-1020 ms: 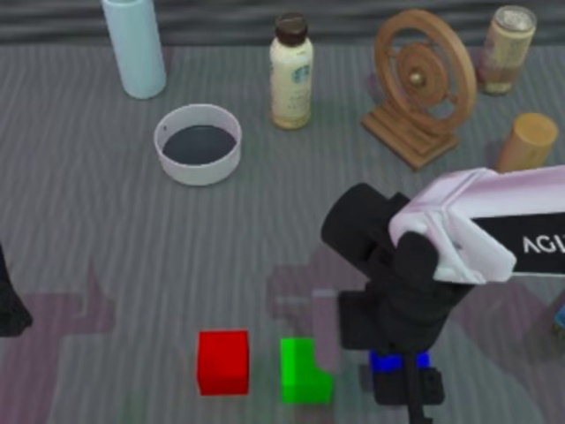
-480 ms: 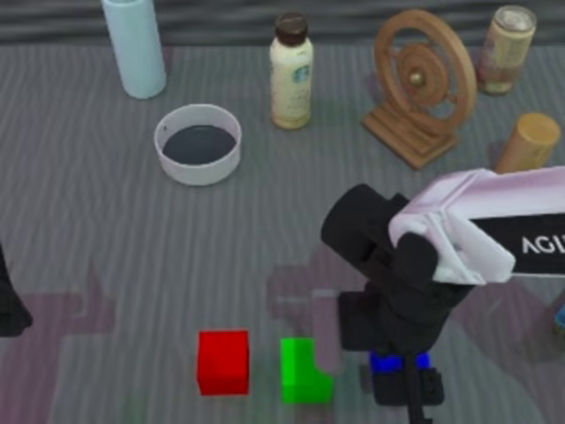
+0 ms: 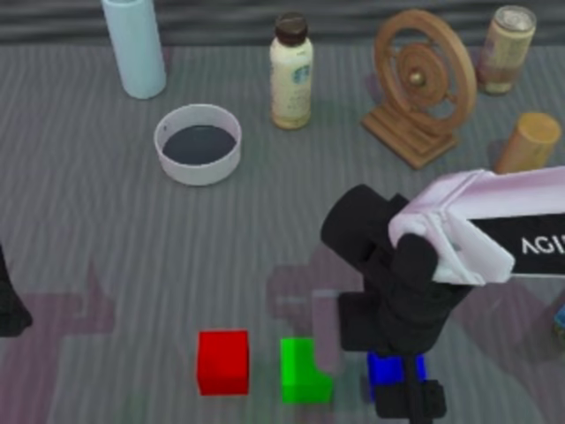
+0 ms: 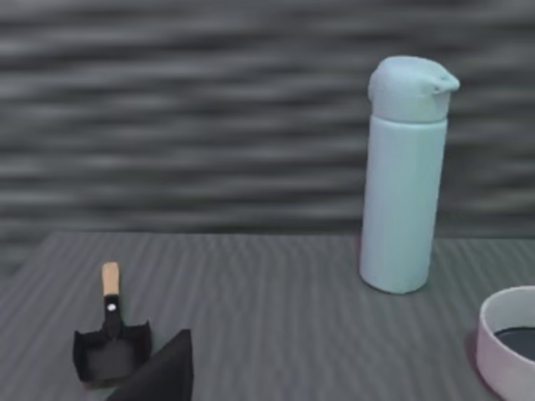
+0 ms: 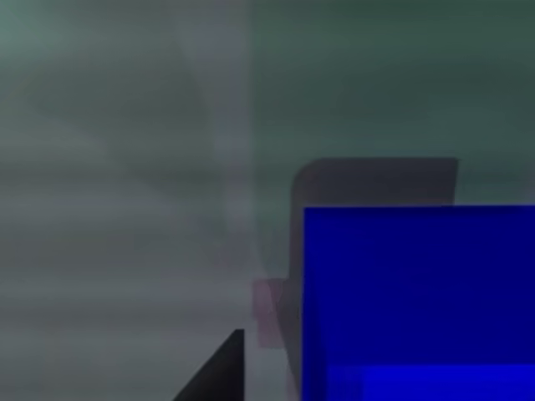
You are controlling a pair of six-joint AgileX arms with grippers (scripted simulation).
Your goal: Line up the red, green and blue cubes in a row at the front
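The red cube and the green cube rest side by side near the table's front edge, a small gap between them. The blue cube sits to the right of the green one, in line with both and partly covered by my right arm. My right gripper hangs over it, open. In the right wrist view the blue cube fills one side, and a dark fingertip stands apart from its face. My left gripper is parked at the left edge, one fingertip showing.
A white bowl, a pale blue bottle, a cream bottle, a wooden wheel, a jar and a wooden cylinder stand across the back. A small black scoop lies at the far left.
More of the blue cube shows now, and it sits slightly nearer the front edge. The right gripper's fingers have parted from it. The left arm has not moved.
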